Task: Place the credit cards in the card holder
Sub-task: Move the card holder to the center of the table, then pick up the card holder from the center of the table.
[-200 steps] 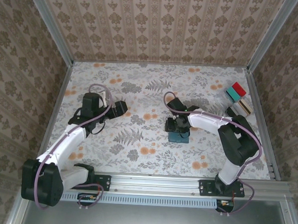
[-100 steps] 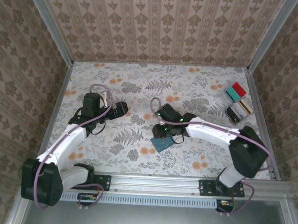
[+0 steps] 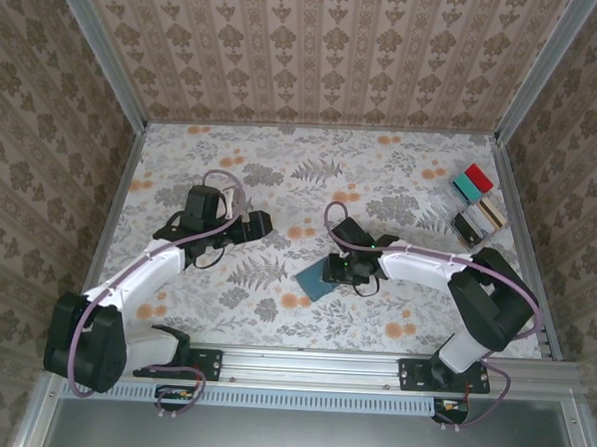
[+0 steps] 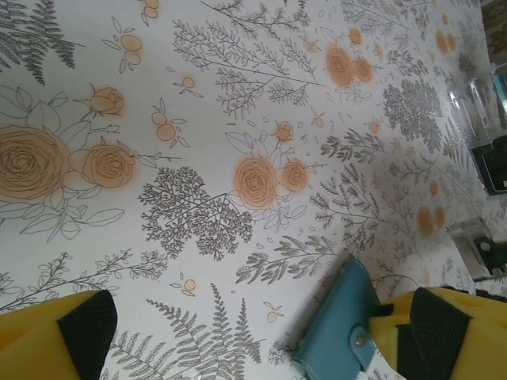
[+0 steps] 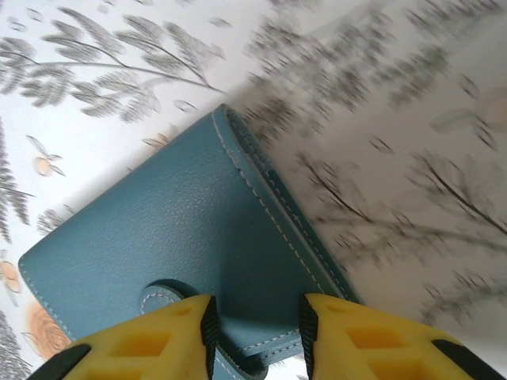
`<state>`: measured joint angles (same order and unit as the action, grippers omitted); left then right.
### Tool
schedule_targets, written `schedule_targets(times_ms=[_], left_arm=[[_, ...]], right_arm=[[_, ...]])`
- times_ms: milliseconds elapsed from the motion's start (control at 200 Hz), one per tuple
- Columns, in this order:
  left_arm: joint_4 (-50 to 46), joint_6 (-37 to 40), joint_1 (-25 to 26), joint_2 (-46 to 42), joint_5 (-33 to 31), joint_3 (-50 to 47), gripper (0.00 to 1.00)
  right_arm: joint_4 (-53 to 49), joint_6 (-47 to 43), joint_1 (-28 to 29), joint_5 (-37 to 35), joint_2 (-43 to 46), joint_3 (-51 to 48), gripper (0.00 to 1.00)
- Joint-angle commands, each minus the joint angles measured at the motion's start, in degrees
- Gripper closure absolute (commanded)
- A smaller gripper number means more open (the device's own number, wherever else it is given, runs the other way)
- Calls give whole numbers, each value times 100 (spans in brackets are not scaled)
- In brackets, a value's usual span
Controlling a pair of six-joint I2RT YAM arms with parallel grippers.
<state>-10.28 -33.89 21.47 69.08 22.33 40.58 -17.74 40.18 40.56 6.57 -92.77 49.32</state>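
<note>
I am watching the right gripper (image 3: 338, 270) reaching left over the floral-printed table (image 3: 401, 169), its jaws meeting the right edge of the teal-blue card holder (image 3: 310, 282), which is lying flat and askew. The left gripper (image 3: 261, 223) is hovering up-left of it, apart. A clear tray with red and teal pieces (image 3: 472, 182) is sitting far right, with dark and pale cards (image 3: 478, 222) just beside it.

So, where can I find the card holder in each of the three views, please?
Top external: the card holder lies on the table below the centre, at the tip of the right gripper.
Left wrist: at the bottom edge, right of centre.
Right wrist: from the centre to the lower left, with its closing tab at the bottom.
Shared landmark: the floral table cover lies under it in every view.
</note>
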Motion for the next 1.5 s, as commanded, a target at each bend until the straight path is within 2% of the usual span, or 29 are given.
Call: schedule_targets(times_ms=[0, 160, 295, 380, 525, 640, 810, 1030, 1200, 1495], left_arm=[[-78, -29, 113, 153, 52, 126, 3], [-73, -42, 287, 479, 165, 95, 8], [74, -111, 428, 880, 349, 86, 14], [191, -173, 716, 1135, 475, 123, 17], [326, -320, 948, 1428, 667, 151, 23], [558, -476, 1101, 1582, 853, 86, 25], [748, -584, 1266, 1868, 1030, 95, 33], [625, -520, 1390, 2069, 927, 219, 34], [627, -503, 1491, 2248, 888, 266, 35], [882, -646, 1597, 2445, 1010, 291, 45]], right_arm=[[236, -878, 31, 301, -416, 334, 62], [4, -1588, 14, 345, -878, 1069, 62], [-210, -1358, 6, -160, -854, 1352, 60], [-208, -719, -21, -427, -641, 1218, 62], [490, 240, -13, -23, -130, 526, 68], [485, 682, 70, -67, 181, 221, 73], [623, 897, 80, 214, 281, -116, 76], [1009, 1002, 113, 671, -23, -255, 77], [925, 1000, 119, 541, -235, -233, 78], [541, 965, 119, 190, -508, -131, 78]])
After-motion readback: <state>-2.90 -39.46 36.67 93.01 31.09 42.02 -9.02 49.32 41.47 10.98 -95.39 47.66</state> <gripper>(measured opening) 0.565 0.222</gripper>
